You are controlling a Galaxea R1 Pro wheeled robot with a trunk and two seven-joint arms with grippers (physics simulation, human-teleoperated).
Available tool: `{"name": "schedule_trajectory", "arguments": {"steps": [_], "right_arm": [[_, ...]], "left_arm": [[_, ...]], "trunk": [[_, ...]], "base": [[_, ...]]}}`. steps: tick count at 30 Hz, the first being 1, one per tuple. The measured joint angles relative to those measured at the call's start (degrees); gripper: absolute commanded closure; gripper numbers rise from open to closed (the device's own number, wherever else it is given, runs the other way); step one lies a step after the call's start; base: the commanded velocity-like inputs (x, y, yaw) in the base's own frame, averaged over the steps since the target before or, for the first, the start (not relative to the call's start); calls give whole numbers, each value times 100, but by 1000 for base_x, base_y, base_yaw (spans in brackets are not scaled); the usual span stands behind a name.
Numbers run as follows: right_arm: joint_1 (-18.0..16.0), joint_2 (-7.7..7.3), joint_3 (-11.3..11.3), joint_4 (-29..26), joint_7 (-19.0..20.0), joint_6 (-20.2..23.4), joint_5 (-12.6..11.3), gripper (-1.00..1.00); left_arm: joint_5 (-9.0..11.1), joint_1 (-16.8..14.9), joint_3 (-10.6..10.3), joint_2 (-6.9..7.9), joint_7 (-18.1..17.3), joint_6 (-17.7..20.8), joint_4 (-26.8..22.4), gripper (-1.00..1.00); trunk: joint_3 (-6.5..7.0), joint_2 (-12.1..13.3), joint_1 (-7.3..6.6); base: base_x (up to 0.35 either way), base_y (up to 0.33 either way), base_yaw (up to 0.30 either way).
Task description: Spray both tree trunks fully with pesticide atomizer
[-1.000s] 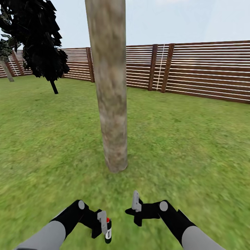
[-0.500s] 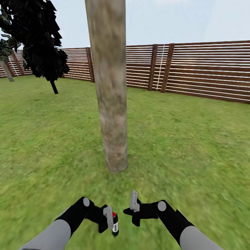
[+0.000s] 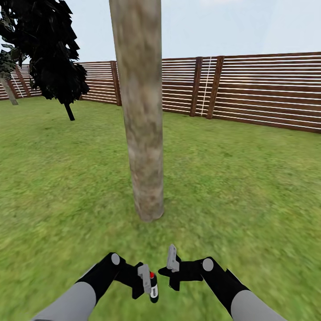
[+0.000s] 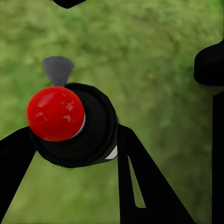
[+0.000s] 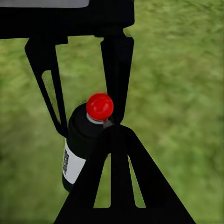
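Swinging my left gripper (image 3: 149, 283) inward over the last second, I have brought the pesticide atomizer (image 3: 153, 287) from low on my left toward the middle, so it now hangs just beside the right gripper (image 3: 171, 267), upright above the grass (image 3: 249, 187). The left fingers are clamped on the can's dark body. The right gripper holds nothing; whether its fingers are spread I cannot tell from the head view. To me the shift reads as lining the sprayer up with the tree trunk (image 3: 142, 133) straight ahead, so pickup is done and spraying is the step at hand; I see no coating on the bark yet.

My left wrist camera looks straight down on the red nozzle cap (image 4: 55, 113) and the black shoulder of the can between its fingers. My right wrist camera gives what that angle hides: the can's side with its white label (image 5: 72, 165), and the left fingers (image 5: 116, 60) flanking it.
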Motion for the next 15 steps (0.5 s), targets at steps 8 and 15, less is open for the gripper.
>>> {"name": "schedule_trajectory", "arguments": {"steps": [8,15], "right_arm": [[0,0,0,0,0,0,0,100],[0,0,0,0,0,0,0,100]], "left_arm": [[280,0,-9,-45,-4,-9,0,100],[318,0,-1,-46,0,-9,0,100]], "trunk": [[0,0,0],[0,0,0]], "base": [[0,0,0],[0,0,0]]}}
